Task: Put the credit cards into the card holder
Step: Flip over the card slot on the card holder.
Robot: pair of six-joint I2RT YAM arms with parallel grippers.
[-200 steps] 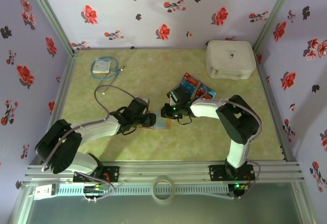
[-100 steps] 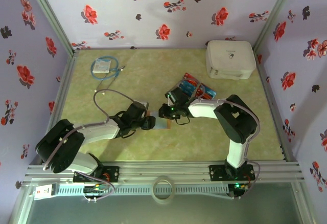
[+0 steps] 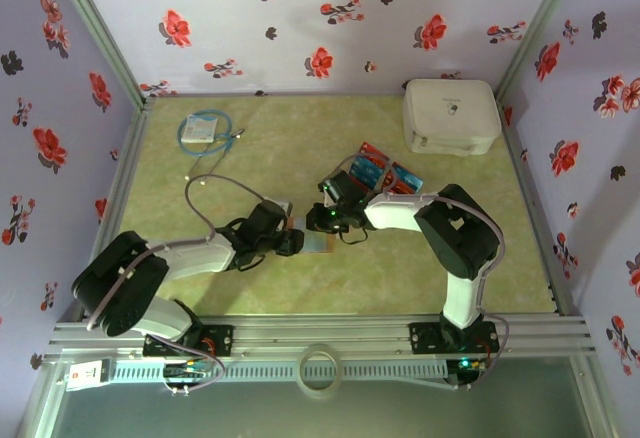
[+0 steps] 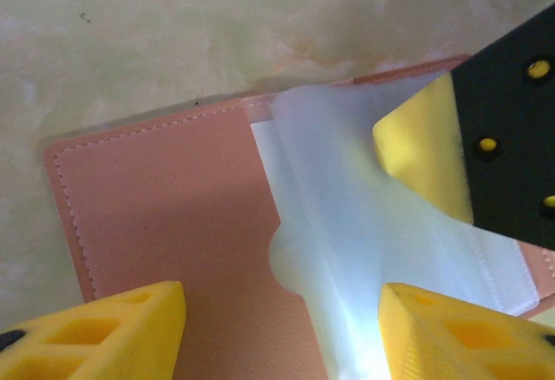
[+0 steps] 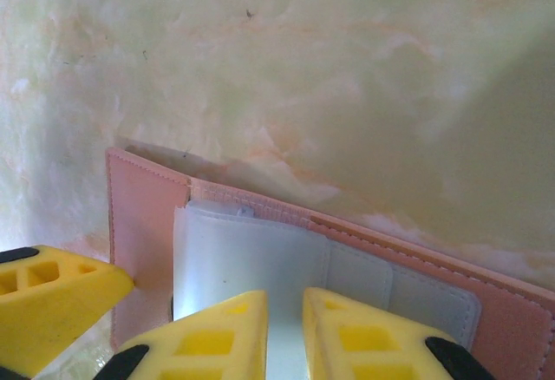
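- Card holder (image 3: 314, 243) lies open on the table (image 3: 250, 158) at centre, between both grippers.
- Left gripper (image 4: 279, 315) straddles it, jaws apart and gripping nothing.
- Right gripper (image 5: 284, 332), jaws nearly together, is over its pale pocket.
- Credit cards (image 3: 378, 170) sit just beyond, up and right of that gripper, so the right arm is nearer.

Pale green marbled desk (image 3: 400, 278), enclosed by lilac walls (image 3: 300, 18) printed with red and dark flowers. A white zip case (image 3: 451, 115) lay flat in the far right corner. A packet of coiled blue cable (image 3: 204, 130) lay near the far left corner. A pale ring (image 3: 299, 370) rested on the near metal rail (image 3: 330, 330).
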